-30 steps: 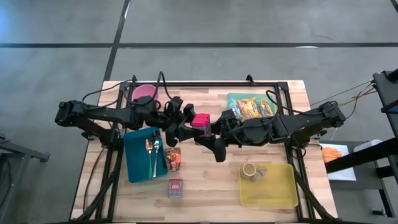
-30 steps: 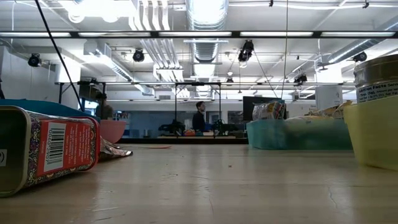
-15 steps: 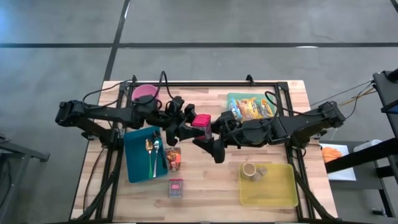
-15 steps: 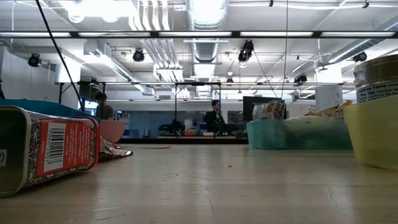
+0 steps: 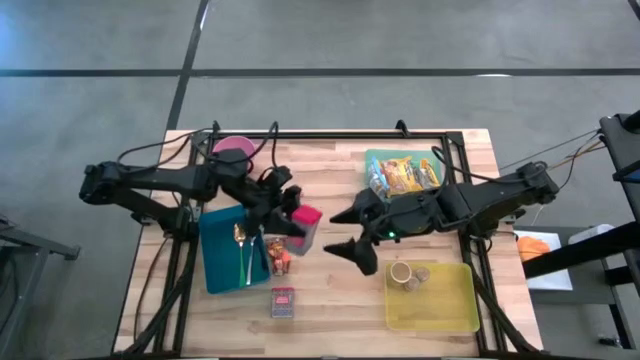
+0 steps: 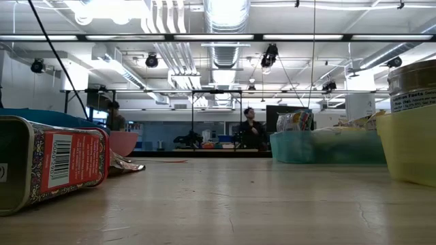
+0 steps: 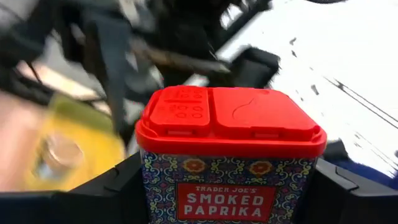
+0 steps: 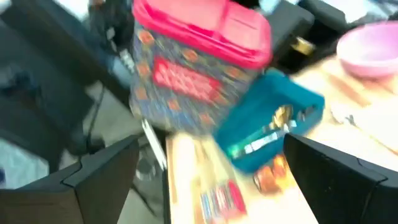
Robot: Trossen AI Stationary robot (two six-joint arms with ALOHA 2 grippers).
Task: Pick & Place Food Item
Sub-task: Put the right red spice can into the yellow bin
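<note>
Paprika tin point(image 7: 231, 155), rigid, light and slick-sided, sits clenched between the left gripper point(image 5: 285, 212) fingers at its flat sides, while the right gripper point(image 5: 352, 232) fingers stand released.

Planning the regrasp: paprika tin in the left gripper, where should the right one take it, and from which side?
Probably the patterned body of the paprika tin, below the red lid, since the left gripper clamps its two side walls. The open right gripper could come from the right onto the free faces.
</note>
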